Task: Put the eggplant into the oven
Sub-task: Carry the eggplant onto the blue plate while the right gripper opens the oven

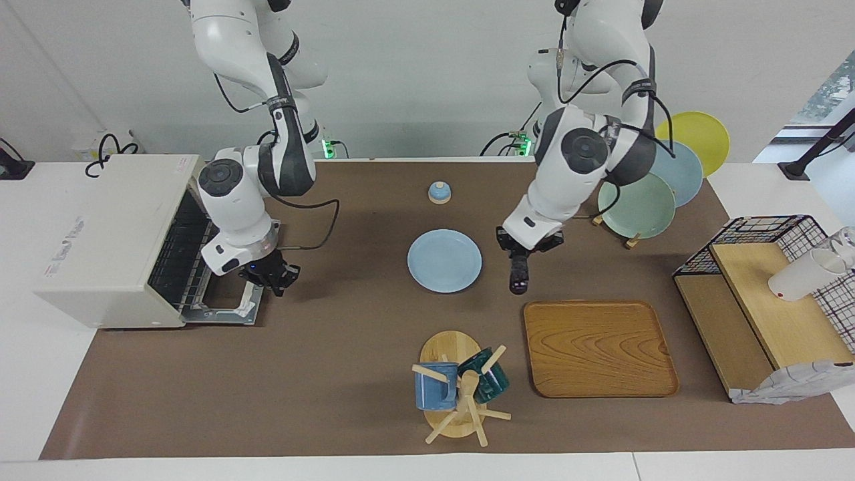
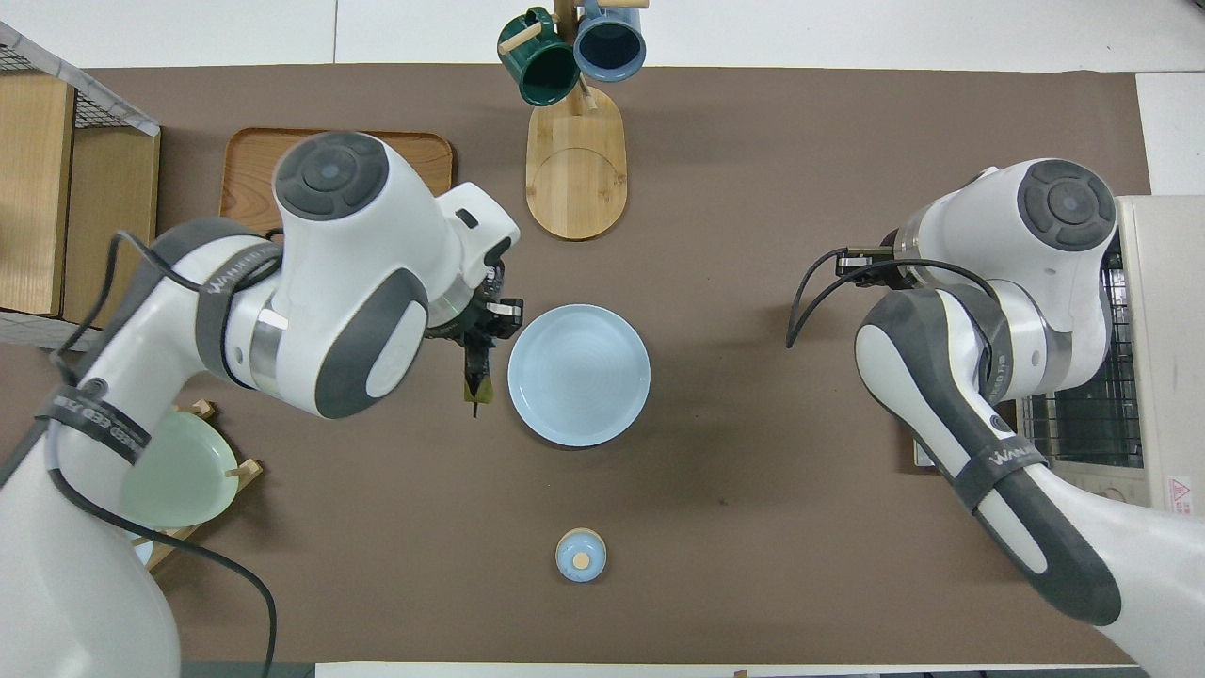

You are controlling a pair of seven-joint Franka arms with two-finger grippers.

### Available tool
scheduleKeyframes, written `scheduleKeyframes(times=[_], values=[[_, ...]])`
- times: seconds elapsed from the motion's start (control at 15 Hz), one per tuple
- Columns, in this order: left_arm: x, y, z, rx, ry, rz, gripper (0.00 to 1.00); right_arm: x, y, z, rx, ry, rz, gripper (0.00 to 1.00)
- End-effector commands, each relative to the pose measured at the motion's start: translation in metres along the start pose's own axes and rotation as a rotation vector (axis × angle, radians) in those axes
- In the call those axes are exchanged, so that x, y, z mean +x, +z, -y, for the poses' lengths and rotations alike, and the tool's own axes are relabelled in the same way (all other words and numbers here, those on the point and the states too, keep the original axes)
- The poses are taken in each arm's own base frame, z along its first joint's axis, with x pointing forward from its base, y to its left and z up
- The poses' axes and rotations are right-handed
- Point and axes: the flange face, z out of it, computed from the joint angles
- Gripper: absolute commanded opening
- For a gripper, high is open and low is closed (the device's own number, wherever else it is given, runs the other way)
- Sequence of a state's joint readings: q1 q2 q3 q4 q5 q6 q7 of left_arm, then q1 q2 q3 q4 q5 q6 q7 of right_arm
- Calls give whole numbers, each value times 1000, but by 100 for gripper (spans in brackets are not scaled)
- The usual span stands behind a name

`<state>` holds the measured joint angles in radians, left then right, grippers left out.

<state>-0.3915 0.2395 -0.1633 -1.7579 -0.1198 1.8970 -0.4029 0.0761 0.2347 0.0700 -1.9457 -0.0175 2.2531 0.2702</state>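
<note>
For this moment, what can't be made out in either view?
- Overhead view: the right gripper is hidden under its own arm.
- Overhead view: most of the slim dark purple eggplant held in the left gripper is covered by that arm's wrist; only its stem end shows.
- Both views: the boxy off-white toaster oven has a dark interior beneath its wire rack.
</note>
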Motion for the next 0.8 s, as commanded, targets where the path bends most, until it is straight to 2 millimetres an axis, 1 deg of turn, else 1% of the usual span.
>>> scheduleKeyframes(times=[0.0, 0.07, 0.13, 0.2, 0.27, 0.33, 0.4, 0.6, 0.73], values=[[-48, 32, -22, -49, -35, -52, 0, -2, -2, 10, 15, 20, 15, 55], [-65, 50, -36, -57, -50, -84, 0, -3, -2, 15, 14, 9, 15, 81], [-80, 71, -50, -61, -46, -101, 0, -3, -2, 15, 15, 8, 13, 85], [-88, 84, -61, -68, -45, -117, 0, -3, -2, 16, 15, 9, 13, 85], [-90, 92, -70, -77, -52, -128, 0, -4, -2, 16, 15, 12, 15, 86], [-89, 106, -76, -75, -58, -121, 0, -5, -2, 16, 15, 10, 18, 86], [-88, 110, -77, -77, -61, -123, 0, -6, -1, 15, 14, 9, 21, 87], [-85, 114, -76, -76, -58, -122, 0, -6, -1, 16, 10, -2, 31, 87], [-78, 112, -70, -79, -57, -128, 0, -7, -1, 16, 7, -3, 43, 87]])
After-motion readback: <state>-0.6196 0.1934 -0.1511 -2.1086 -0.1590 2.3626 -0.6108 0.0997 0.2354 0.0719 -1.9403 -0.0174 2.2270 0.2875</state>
